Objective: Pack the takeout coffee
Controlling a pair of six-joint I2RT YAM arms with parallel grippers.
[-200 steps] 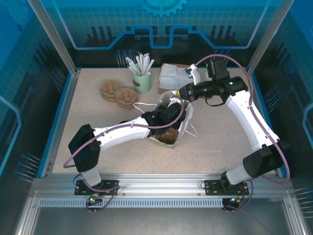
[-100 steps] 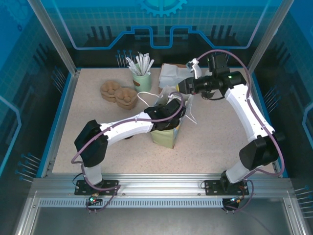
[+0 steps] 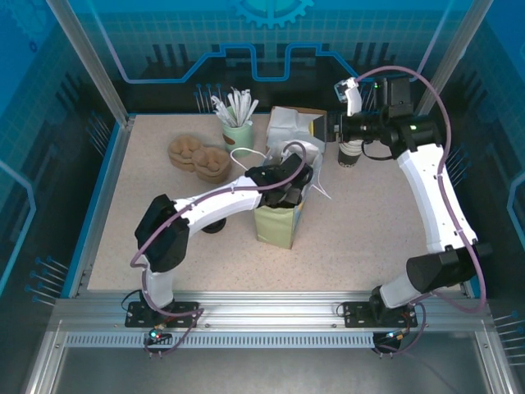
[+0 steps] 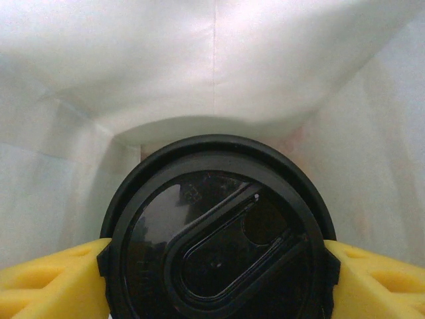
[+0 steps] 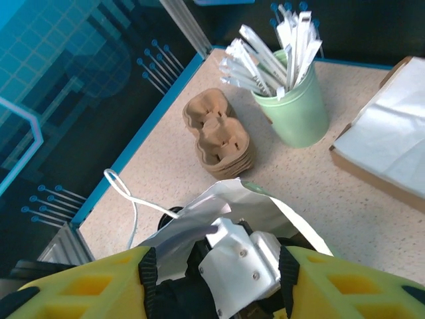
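The takeout coffee (image 4: 218,246) shows its round black lid from above, pinched at both sides by my left gripper's (image 4: 218,266) yellow fingers (image 4: 53,282). White bag walls (image 4: 212,66) surround it on all sides. From above, the left gripper (image 3: 287,190) reaches down into the mouth of the upright pale green paper bag (image 3: 275,226). My right gripper (image 3: 324,127) hovers open behind and to the right of the bag, apart from it. In the right wrist view its fingers (image 5: 80,286) stand wide above the bag's open rim (image 5: 219,203), with the left wrist inside.
A green cup of stirrers (image 3: 238,135) (image 5: 299,109) and brown cup carriers (image 3: 201,158) (image 5: 219,133) stand at the back left. White paper on a brown box (image 3: 287,123) lies behind the bag. A paper cup sits under the right arm.
The bag has gone from leaning to standing upright. The right gripper has drawn back and up to the right, away from the bag's mouth. The left gripper stays inside the bag.
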